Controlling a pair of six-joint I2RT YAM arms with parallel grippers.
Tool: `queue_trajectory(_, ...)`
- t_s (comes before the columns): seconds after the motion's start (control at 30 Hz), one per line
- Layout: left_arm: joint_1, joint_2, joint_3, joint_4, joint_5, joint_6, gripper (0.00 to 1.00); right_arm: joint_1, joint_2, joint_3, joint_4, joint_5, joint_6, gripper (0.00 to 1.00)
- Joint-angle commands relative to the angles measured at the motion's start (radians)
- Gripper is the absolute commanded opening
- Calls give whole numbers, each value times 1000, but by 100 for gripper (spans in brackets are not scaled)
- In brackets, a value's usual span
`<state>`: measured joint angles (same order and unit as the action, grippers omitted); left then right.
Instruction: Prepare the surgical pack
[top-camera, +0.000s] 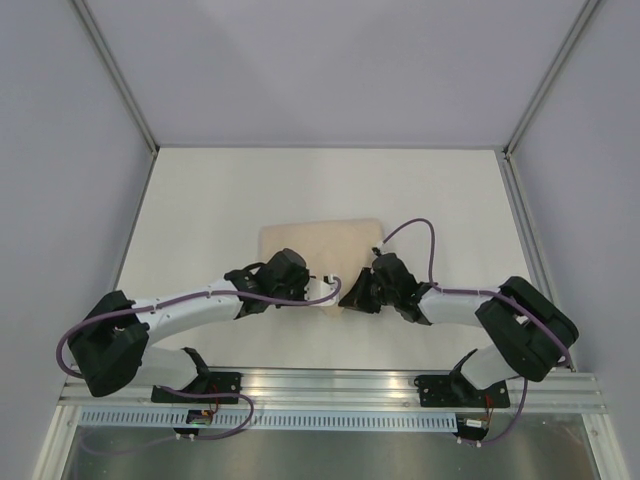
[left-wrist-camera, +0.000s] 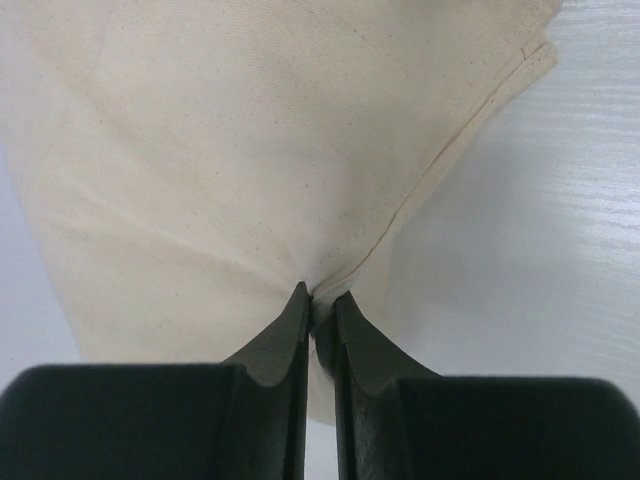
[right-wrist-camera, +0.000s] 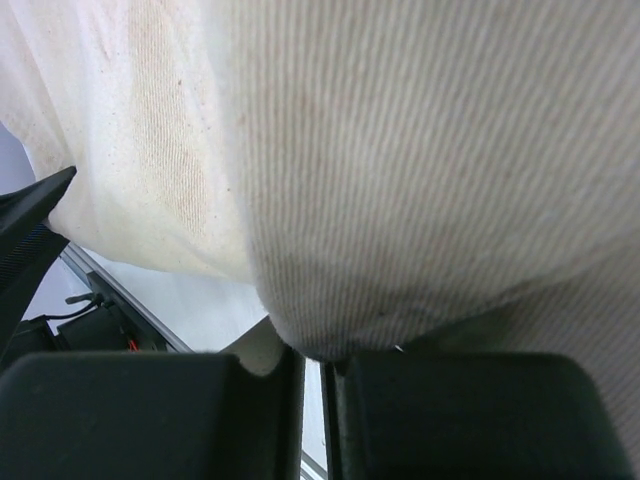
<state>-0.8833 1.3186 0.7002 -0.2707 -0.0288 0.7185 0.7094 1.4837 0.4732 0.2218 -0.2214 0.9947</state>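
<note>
Both jaw pairs pinch the tan wrap sheet (top-camera: 320, 245), lying mid-way across the table (top-camera: 220, 200), at its near edge — left gripper (left-wrist-camera: 318, 305) on the hem, right gripper (right-wrist-camera: 312, 355) on a bunched fold — so best lift evenly, keeping that edge taut.

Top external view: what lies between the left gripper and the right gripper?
The near edge of the wrap sheet, pinched by the left gripper and the right gripper; the top external view shows it.

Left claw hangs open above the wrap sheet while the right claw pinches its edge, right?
No: the left claw is shut on the hem of the wrap sheet, as the left wrist view shows. The right claw does pinch its edge.
</note>
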Motion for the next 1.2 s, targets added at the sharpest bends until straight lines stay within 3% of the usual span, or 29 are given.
queue_trajectory(0.0, -3, 1, 54, -1, 1, -20, 15, -2, -33, 25, -16, 56, -11, 8)
queue_trajectory(0.13, -3, -16, 73, -22, 24, -31, 23, -2, -56, 27, -39, 66, -18, 9)
queue_trajectory(0.27, -3, -19, 85, -22, 23, -48, 11, -2, -54, 33, -47, 65, -16, 14)
queue_trajectory(0.37, -3, -21, 99, -41, 49, -65, 11, -2, -63, 35, -61, 68, -19, 22)
queue_trajectory(0.5, -3, -19, 98, -39, 52, -68, 0, -2, -111, 39, -111, 88, -37, 40)
queue_trajectory(0.77, -3, -19, 96, -41, 49, -63, 0, 18, -376, 33, -396, 172, -68, 42)
queue_trajectory(0.87, -3, -21, 99, -44, 50, -63, 0, 45, -431, 62, -504, 198, -73, 38)
queue_trajectory(1.0, -3, -21, 101, -47, 49, -73, 0, 59, -422, 76, -490, 136, -45, 18)
queue_trajectory(1.07, -3, -21, 104, -50, 52, -76, 0, 61, -407, 68, -405, 123, -30, 8)
queue_trajectory(1.17, -3, -19, 110, -51, 58, -83, 0, 59, -322, 74, -241, 97, -25, 0)
